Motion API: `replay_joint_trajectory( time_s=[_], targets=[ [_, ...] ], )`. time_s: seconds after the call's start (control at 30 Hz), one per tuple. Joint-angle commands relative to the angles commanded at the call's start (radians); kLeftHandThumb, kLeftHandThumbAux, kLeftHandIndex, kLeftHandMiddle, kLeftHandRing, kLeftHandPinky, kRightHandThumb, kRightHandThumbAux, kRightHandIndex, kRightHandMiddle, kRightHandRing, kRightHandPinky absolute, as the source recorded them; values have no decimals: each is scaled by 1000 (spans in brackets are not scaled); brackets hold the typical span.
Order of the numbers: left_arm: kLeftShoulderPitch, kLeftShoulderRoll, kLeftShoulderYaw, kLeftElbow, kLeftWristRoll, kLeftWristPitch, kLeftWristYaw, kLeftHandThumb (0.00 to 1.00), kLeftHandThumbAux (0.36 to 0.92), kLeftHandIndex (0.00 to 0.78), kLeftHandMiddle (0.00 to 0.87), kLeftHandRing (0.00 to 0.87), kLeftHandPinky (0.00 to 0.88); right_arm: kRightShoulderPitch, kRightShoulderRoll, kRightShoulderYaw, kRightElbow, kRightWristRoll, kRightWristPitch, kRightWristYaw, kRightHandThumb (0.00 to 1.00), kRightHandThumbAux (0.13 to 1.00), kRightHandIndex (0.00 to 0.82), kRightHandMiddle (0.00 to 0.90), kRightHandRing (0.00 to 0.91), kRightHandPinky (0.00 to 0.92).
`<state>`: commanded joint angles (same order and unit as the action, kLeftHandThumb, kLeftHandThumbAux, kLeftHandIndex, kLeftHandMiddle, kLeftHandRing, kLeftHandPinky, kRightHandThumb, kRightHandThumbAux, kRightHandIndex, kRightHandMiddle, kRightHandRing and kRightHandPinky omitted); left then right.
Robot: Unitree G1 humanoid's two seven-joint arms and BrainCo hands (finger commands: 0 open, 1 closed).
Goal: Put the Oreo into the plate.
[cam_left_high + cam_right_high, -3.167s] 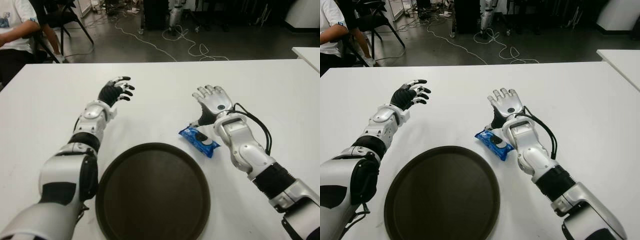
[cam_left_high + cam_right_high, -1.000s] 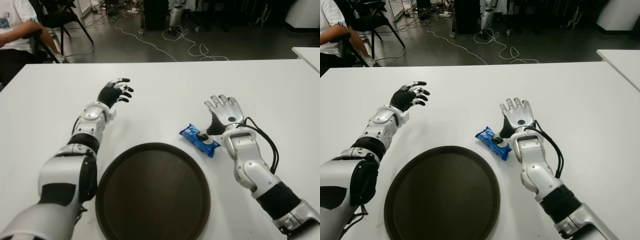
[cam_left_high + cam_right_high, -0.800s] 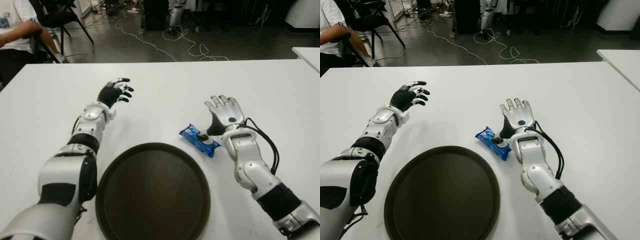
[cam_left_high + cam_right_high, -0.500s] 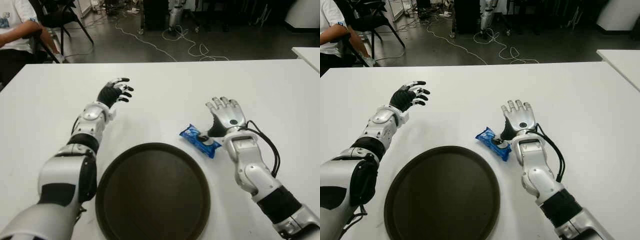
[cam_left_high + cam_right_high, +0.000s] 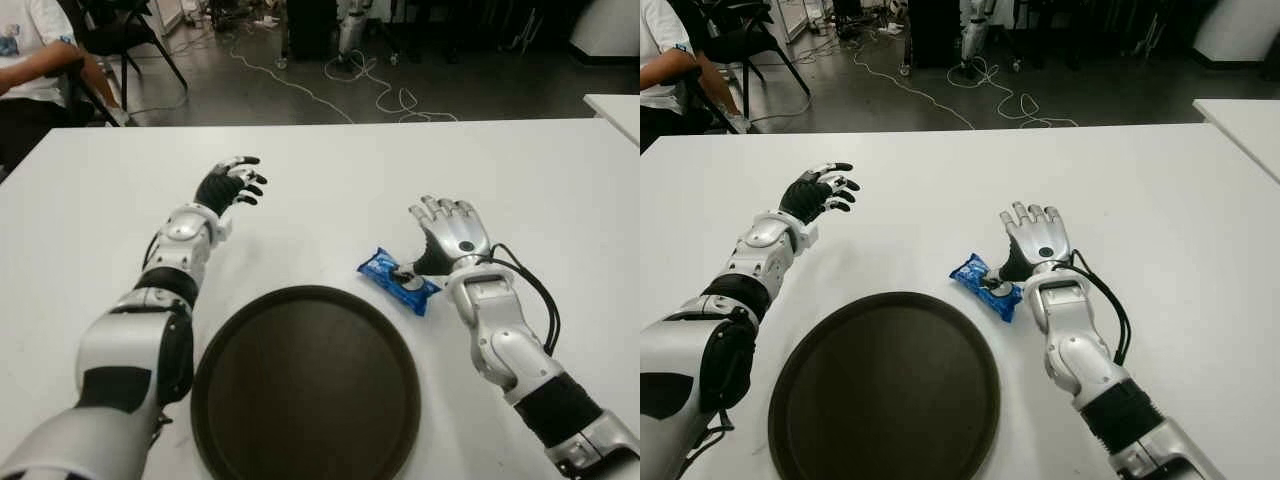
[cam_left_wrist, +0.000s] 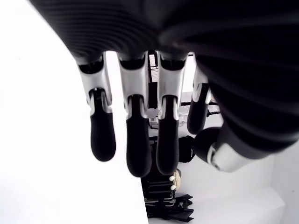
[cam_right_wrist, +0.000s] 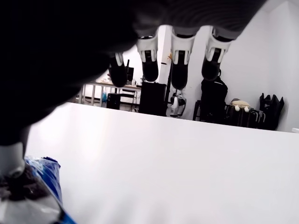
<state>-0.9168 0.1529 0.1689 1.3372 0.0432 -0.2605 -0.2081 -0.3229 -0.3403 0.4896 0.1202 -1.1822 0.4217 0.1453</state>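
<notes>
The Oreo point(image 5: 398, 280) is a blue packet lying flat on the white table point(image 5: 330, 180), just beyond the right rim of the plate. The plate point(image 5: 305, 385) is round, dark brown and holds nothing; it sits near the front edge at the centre. My right hand point(image 5: 447, 222) is just right of the packet with its fingers extended. Its thumb tip touches the packet's middle, and no finger wraps around it. My left hand point(image 5: 232, 180) shows far off at the left of the table, fingers relaxed and holding nothing.
A seated person point(image 5: 30, 50) and a chair are past the table's far left corner. Cables point(image 5: 380, 95) lie on the floor behind the table. A second white table's corner point(image 5: 615, 105) shows at the far right.
My right hand has drawn back toward me and to the right, from beyond the packet to beside it. The packet, the plate and my left hand have stayed put.
</notes>
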Motion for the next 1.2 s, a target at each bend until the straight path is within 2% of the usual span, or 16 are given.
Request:
replay_joint_trajectory(
  time_s=[0.27, 0.57, 0.73, 1.2],
  targets=[
    [1, 0, -2, 0, 8, -8, -2, 95, 597, 268, 465, 498, 480, -13, 0, -4, 38, 14, -19, -35, 0, 526, 34, 119, 132, 162],
    [-2, -2, 3, 0, 6, -4, -1, 102, 623, 289, 482, 503, 497, -22, 1, -7, 56, 31, -22, -55, 0, 513, 31, 126, 136, 160],
    [-1, -3, 3, 0, 6, -4, -1, 99, 620, 281, 474, 496, 480, -22, 3, -14, 57, 36, -20, -69, 0, 514, 38, 142, 160, 192],
    [-3, -6, 0, 0, 9, -4, 4, 110, 632, 282, 483, 505, 486, -22, 9, -37, 28, 104, -51, -55, 0, 495, 62, 115, 121, 117]
  ],
)
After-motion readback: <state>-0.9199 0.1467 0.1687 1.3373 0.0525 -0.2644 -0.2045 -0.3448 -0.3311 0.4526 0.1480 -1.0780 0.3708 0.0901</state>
